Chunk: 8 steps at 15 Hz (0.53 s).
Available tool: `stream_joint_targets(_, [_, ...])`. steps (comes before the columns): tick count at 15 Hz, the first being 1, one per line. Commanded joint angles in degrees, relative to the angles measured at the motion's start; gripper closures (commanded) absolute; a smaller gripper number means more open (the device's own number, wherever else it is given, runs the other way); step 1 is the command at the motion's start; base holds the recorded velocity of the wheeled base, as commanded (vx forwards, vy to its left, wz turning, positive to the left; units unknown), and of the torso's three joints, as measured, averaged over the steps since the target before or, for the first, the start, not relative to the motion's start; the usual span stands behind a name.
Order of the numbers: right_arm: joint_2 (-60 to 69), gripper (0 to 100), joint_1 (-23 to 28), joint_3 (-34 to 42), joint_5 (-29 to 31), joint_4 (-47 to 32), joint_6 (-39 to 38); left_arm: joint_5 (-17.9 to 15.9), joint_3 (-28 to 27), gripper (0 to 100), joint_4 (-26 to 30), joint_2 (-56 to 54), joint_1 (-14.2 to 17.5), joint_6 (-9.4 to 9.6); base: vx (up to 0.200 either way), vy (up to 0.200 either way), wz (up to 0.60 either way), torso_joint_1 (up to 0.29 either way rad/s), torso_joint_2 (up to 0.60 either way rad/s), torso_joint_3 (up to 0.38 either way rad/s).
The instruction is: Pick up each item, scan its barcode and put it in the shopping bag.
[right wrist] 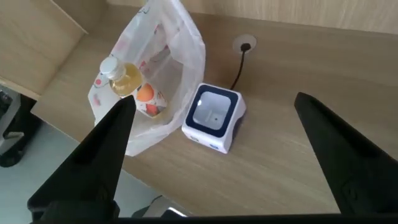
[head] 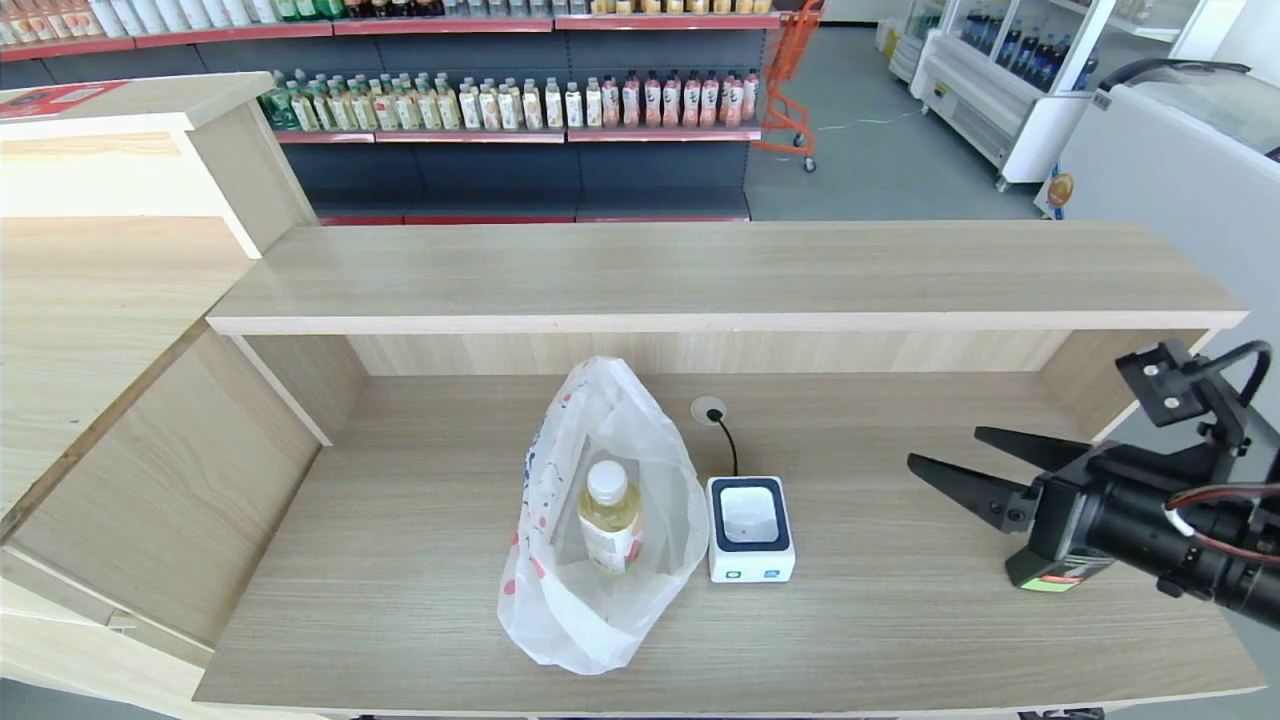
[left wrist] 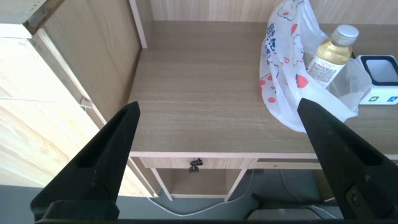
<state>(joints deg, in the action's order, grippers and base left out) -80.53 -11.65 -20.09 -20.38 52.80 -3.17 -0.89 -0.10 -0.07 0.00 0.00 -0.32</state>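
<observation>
Bottle (head: 610, 515) upright inside the shopping bag (head: 560, 600) at mid surface (head: 900, 620), scanner (head: 750, 528) just beside the bag. Right end effector (head: 945, 447) spread open, empty, above the surface's right part, well apart from the scanner. Left end effector (left wrist: 217, 106) likewise open and empty, out in front of the surface's front edge

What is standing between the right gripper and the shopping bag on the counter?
In the head view, the white scanner stands between them, close beside the bag. From the scanner to the right gripper the counter is bare.
</observation>
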Motion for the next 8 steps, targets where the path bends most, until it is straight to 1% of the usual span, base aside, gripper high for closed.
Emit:
stream_joint_targets(1, [5.91, 0, 3.22, 1.11, -0.1, -1.82, -0.35, 0.01, 0.01, 0, -0.01, 0.0, 0.0, -0.03, 0.0, 0.0, 0.0, 0.0, 0.0, 0.0])
stream_joint_targets(2, [7.14, 0, 5.33, 0.31, -0.1, -4.63, -0.43, 0.01, 0.01, 0, -0.01, 0.0, 0.0, -0.03, 0.0, 0.0, 0.0, 0.0, 0.0, 0.0])
stream_joint_targets(3, [8.55, 0, 6.12, 0.14, -0.1, -6.57, -0.43, 0.01, 0.01, 0, -0.01, 0.0, 0.0, -0.03, 0.0, 0.0, 0.0, 0.0, 0.0, 0.0])
stream_joint_targets(7, [14.7, 0, 7.96, -0.83, -0.1, -16.06, -0.43, 0.01, 0.01, 0, -0.01, 0.0, 0.0, -0.03, 0.0, 0.0, 0.0, 0.0, 0.0, 0.0])
stream_joint_targets(8, [17.16, 0, 8.05, -0.92, 0.17, -19.84, -0.43, 0.01, 0.01, 0, -0.01, 0.0, 0.0, -0.21, -0.2, -0.2, 0.0, 0.002, 0.0, 0.007])
